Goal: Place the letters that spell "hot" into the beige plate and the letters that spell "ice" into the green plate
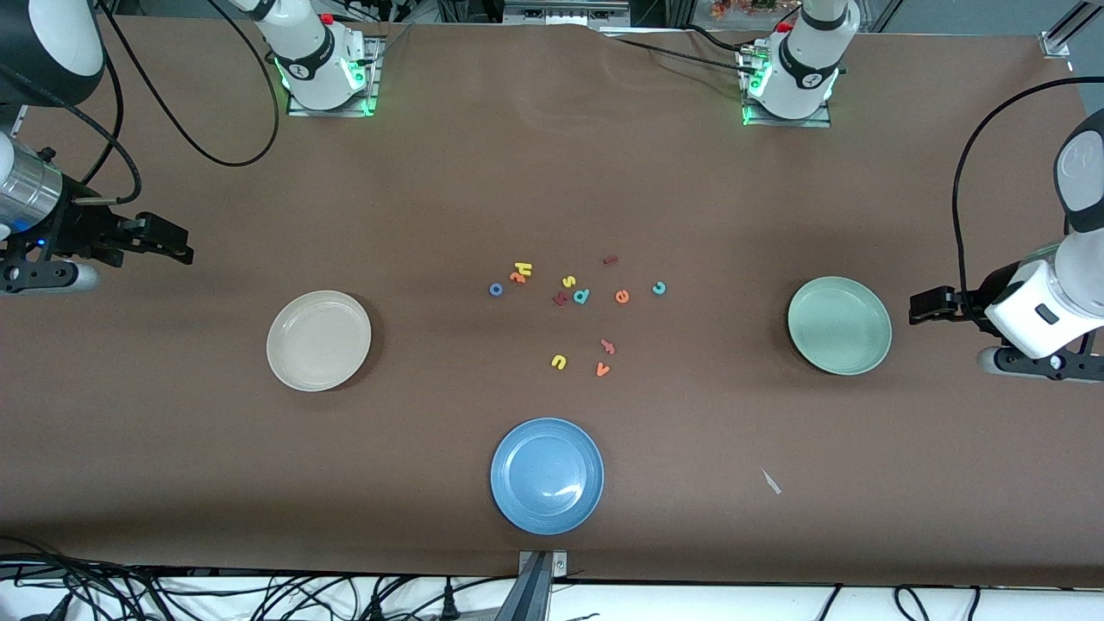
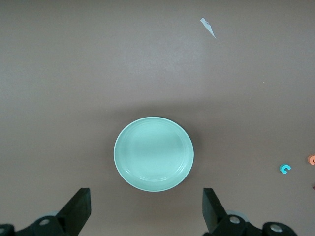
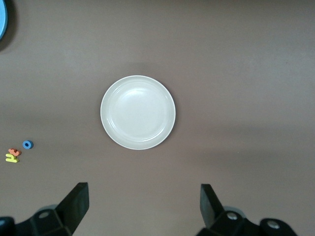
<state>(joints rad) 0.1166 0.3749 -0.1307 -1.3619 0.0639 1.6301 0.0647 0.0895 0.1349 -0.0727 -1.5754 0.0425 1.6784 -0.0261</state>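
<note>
a brown cloth-covered table (image 1: 552, 172) carries a round cream-beige plate (image 1: 318, 340), a round mint-green plate (image 1: 839, 325), a round blue plate (image 1: 547, 475), scattered small foam letters (image 1: 580, 296) and a white paper scrap (image 1: 771, 482).

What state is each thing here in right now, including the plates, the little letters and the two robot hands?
beige plate: upright, nothing in it.
green plate: upright, nothing in it.
blue plate: upright, nothing in it.
foam letters: lying loose on the table between the beige and green plates, none in a plate.
left hand: open, holding nothing, up over the table by the green plate.
right hand: open, holding nothing, up over the table by the beige plate.
</note>
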